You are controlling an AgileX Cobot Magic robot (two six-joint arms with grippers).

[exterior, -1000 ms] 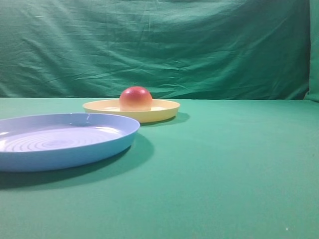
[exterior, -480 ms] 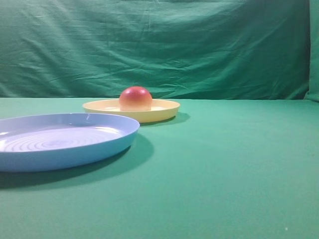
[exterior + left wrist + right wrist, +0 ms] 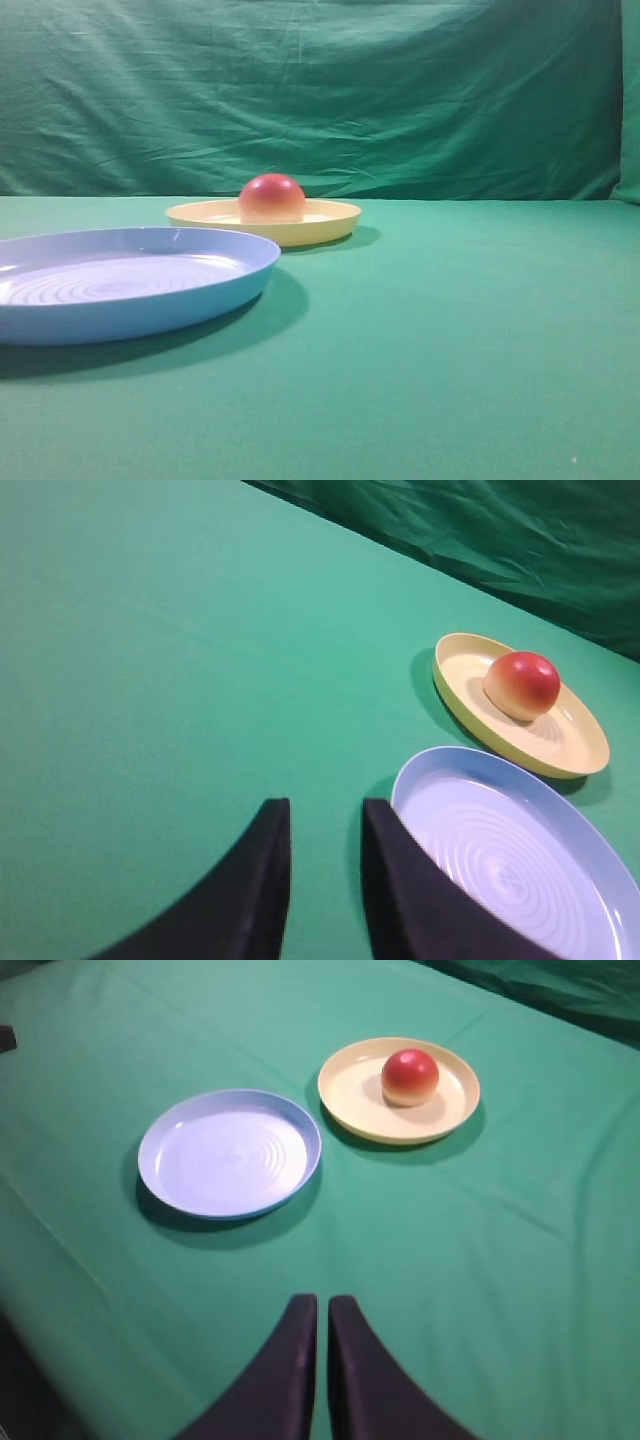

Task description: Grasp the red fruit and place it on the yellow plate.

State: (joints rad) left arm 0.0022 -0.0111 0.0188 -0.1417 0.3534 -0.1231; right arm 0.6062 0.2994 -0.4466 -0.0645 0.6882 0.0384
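The small red, dome-shaped fruit (image 3: 410,1076) sits on the shallow pale-yellow plastic plate (image 3: 352,1099), unmoved over the last second; placement appears complete. The large light-blue ringed plate (image 3: 180,1125) lies alongside. Left gripper (image 3: 326,865) slightly parted, empty; right gripper (image 3: 322,1345) nearly closed, empty.

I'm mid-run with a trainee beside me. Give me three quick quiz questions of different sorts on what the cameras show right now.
1. True or false: the red fruit lies on the blue plate.
2. Multiple choice: what does the left gripper hold? A) the fruit B) a plate rim C) nothing
3. Fill in: in the right wrist view, the right gripper hangs over bare green ____, short of both plates.

Key
1. False: it sits on the yellow plate, with the blue plate empty beside it.
2. C: a narrow gap shows between its fingers, with nothing in it.
3. Cloth: its fingers are nearly together and hold nothing.
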